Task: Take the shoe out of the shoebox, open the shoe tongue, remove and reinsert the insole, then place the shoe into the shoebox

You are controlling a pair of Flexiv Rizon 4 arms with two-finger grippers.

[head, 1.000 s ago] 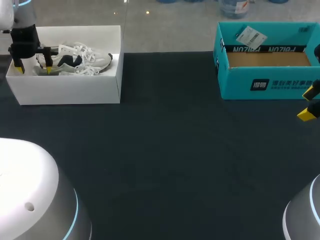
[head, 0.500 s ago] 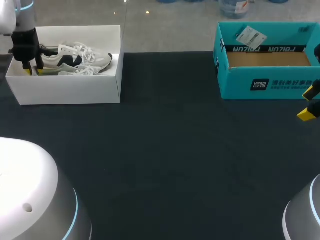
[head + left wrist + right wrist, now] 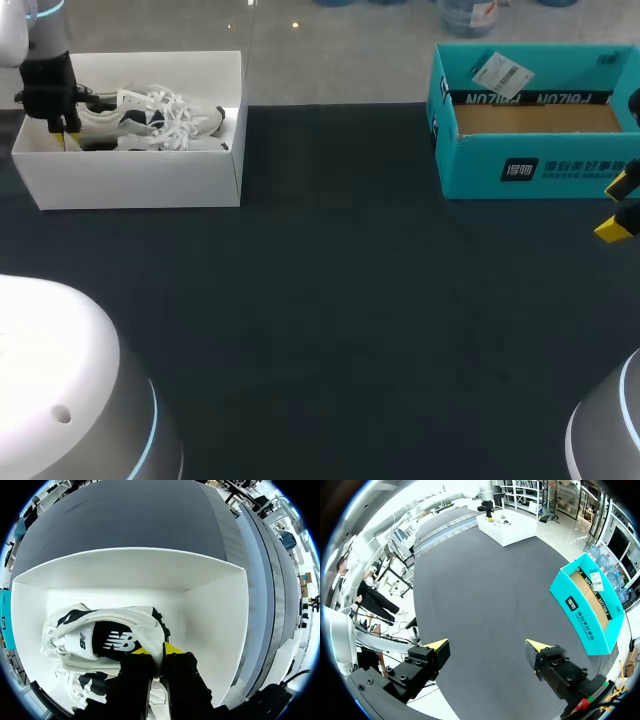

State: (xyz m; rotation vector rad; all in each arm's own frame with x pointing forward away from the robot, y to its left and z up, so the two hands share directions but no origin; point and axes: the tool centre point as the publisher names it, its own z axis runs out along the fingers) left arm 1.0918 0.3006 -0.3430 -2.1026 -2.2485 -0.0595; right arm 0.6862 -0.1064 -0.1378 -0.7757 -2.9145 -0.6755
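Shoe (image 3: 150, 118) lies inside the white shoebox (image 3: 130, 180), and the left end effector (image 3: 65, 135) is pinched tight on its heel collar. Right end effector (image 3: 486, 649) hangs wide open, empty, over the dark surface (image 3: 350, 300) beside the teal box (image 3: 540, 170).

Head cam: fixed, above and behind the robot, faces down and fwd over the table (image 3: 340, 300). Far range, covers full width.

L wrist cam: faces along its fingers, down into the white shoebox (image 3: 150, 570). Very near; the shoe (image 3: 100, 640) fills the near field.

R wrist cam: high over the table's right side, faces across it. Wide range.

Overlap: all 3 views share the white shoebox. Head and R wrist cams also share the teal box (image 3: 530, 165) and the table top.
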